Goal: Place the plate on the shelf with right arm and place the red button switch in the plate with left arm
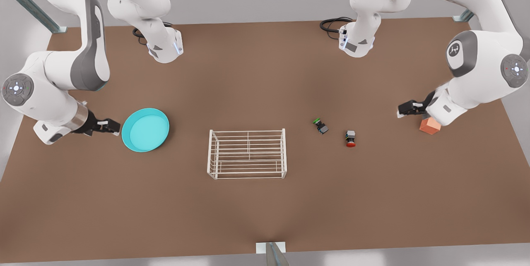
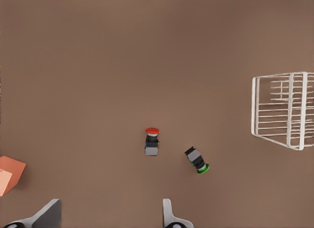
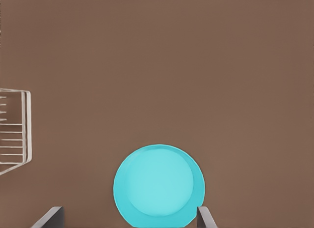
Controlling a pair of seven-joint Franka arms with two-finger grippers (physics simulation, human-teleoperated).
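Note:
The turquoise plate [image 1: 145, 130] lies flat on the brown table at the front view's left, apart from the white wire shelf [image 1: 247, 131] at the table's middle. My right gripper [image 1: 116, 127] hovers open just beside the plate's outer rim; in the right wrist view the plate [image 3: 159, 186] sits between the spread fingers of that gripper [image 3: 128, 212]. The red button switch [image 1: 350, 138] lies on its side to the right of the shelf. My left gripper [image 1: 401, 111] stands open farther right, and its wrist view shows the red button switch [image 2: 152, 141] ahead of the gripper [image 2: 110, 213].
A green-capped switch [image 1: 320, 125] lies between the shelf and the red one. An orange-red cube [image 1: 430, 125] rests right under the left arm's wrist. The shelf's end shows in both wrist views [image 2: 284, 110] [image 3: 14, 132]. Bare table lies in front of the shelf.

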